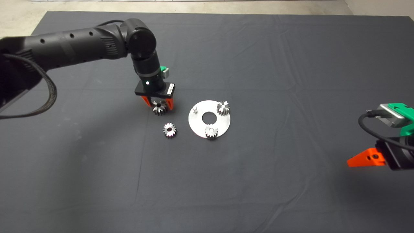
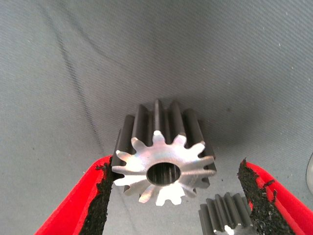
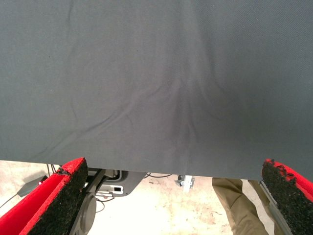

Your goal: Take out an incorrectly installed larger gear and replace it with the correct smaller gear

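Even overhead light, soft shadows, glare on the metal plate (image 1: 223,124).

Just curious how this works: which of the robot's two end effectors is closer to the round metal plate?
Left. The left end effector sits just beside the plate, its fingers around the larger gear. The right end effector waits far off at the mat's edge.

A robot test lab or workshop — a table under a dark mat (image 1: 291,178), with bare pale floor (image 1: 19,16) past the mat's far edge and cables and equipment (image 3: 110,183) on the floor beyond it.
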Robot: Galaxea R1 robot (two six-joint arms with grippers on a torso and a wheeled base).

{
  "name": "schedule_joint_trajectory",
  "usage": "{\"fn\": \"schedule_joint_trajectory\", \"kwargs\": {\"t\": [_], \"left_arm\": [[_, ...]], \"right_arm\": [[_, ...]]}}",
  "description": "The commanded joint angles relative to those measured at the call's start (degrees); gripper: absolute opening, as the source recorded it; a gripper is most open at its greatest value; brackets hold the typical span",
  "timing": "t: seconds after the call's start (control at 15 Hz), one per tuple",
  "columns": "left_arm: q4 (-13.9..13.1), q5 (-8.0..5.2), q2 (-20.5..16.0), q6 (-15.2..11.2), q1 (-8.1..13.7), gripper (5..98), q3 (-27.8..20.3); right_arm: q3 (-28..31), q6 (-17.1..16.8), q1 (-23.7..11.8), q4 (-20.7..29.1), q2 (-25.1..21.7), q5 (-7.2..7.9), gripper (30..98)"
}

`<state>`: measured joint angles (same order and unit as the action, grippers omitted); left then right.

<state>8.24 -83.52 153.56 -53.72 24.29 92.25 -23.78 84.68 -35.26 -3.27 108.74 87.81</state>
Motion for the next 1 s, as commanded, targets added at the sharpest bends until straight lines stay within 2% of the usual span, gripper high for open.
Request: {"fn": "schedule_joint_trajectory", "kwargs": {"t": [0.0,0.2,0.33,0.73,0.87,0.93], "left_arm": [[-0.5,-2.6,0.2,-0.4,1.4,63.2,-0.9],[-3.8,-3.14,0.0,-0.9,1.4,63.2,-1.6],[-3.9,-3.88,-0.7,-2.6,1.4,63.2,-3.7],[-3.9,-3.8,-3.2,-12.0,1.3,63.2,-14.8],[-3.6,-3.32,-5.1,-16.0,1.3,63.2,-20.0],[-3.4,-2.74,-5.9,-16.9,1.3,63.2,-21.2]], "right_arm": [[0.0,-0.2,-1.0,1.7,0.1,7.19,94.0],[-0.1,-0.2,-1.0,1.7,0.1,7.19,94.0],[-0.2,-0.2,-1.0,1.7,0.1,7.19,94.0],[-0.1,-0.2,-1.0,1.7,0.1,7.19,94.0],[-0.2,-0.2,-1.0,1.7,0.1,7.19,94.0],[-0.1,-0.2,-1.0,1.7,0.1,7.19,94.0]]}}
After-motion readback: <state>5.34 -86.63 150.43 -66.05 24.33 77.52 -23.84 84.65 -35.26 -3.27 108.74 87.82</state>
